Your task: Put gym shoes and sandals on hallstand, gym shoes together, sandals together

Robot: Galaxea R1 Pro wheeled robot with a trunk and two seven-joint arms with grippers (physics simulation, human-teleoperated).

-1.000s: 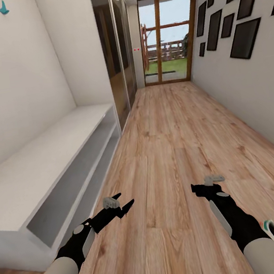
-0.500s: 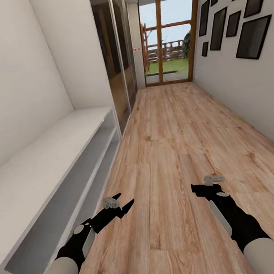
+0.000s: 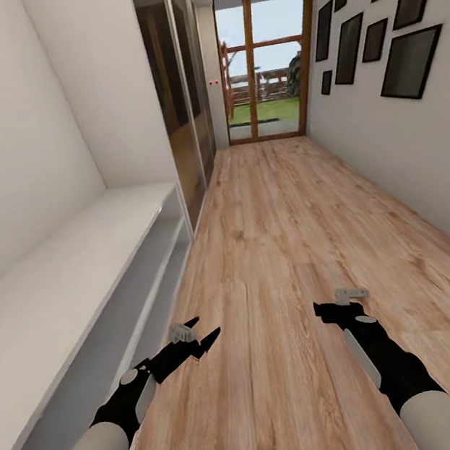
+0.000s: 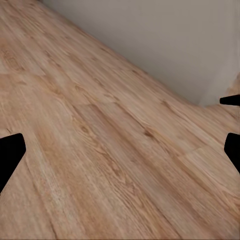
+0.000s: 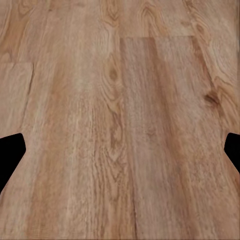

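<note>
The corridor floor [image 3: 280, 245] of light wood planks runs ahead to a glass door. The gym shoes and the sandals are out of view. A low white bench unit [image 3: 59, 282] with open lower shelves lines the left wall; I cannot tell whether it is the hallstand. My left gripper [image 3: 199, 334] hangs open over the floor beside the bench's near end. My right gripper [image 3: 338, 301] is open too, over bare planks. In both wrist views the left gripper [image 4: 120, 150] and the right gripper [image 5: 120, 150] have their fingers spread wide with only floor between them.
Dark mirrored wardrobe doors [image 3: 177, 94] follow the bench on the left. The right wall [image 3: 389, 153] carries several black picture frames [image 3: 410, 62]. A wood-framed glass door [image 3: 264, 64] closes the far end. Open floor stretches ahead between the walls.
The whole picture has shifted, so the camera has moved. The white sneaker at the lower right edge has slid out of the view. Both arms keep the same pose.
</note>
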